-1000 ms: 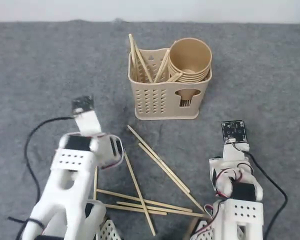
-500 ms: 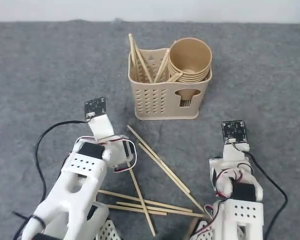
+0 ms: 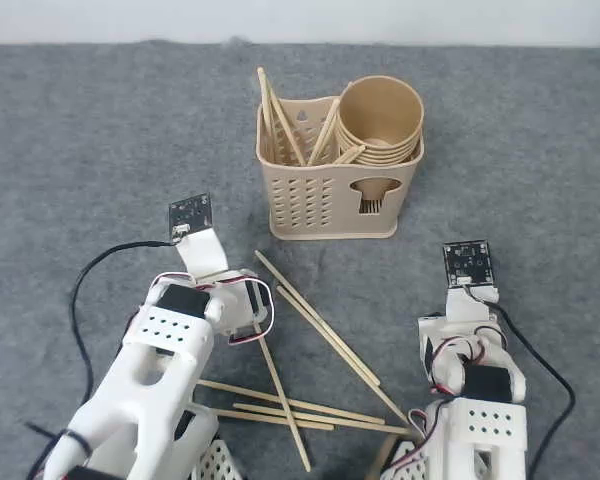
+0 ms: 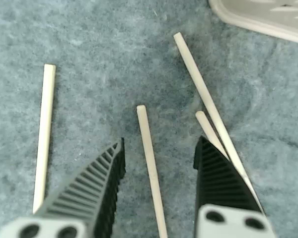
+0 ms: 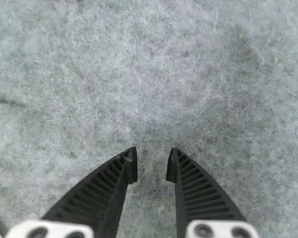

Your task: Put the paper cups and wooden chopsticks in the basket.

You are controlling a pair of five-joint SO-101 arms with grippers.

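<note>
Your left gripper (image 4: 160, 144) is released, its jaws spread wide just above the grey mat (image 3: 90, 150). One wooden chopstick (image 4: 150, 168) lies between them, not grasped. A pair of chopsticks (image 4: 209, 104) runs just beside one finger, and a single chopstick (image 4: 43, 134) lies outside the other.

Your right gripper (image 5: 153, 149) is released too, its jaws only a little apart, with nothing in them and bare mat beneath.

From above, your left arm (image 3: 180, 340) sits over one side of the loose chopsticks (image 3: 320, 320), which lie crossed on the mat between the two arms. Your right arm (image 3: 470, 350) sits off to their other side.

Farther back the basket (image 3: 330, 205) stands upright. A stack of paper cups (image 3: 380, 115) sits in one compartment, and several chopsticks (image 3: 267, 105) lean tilted in the other.
</note>
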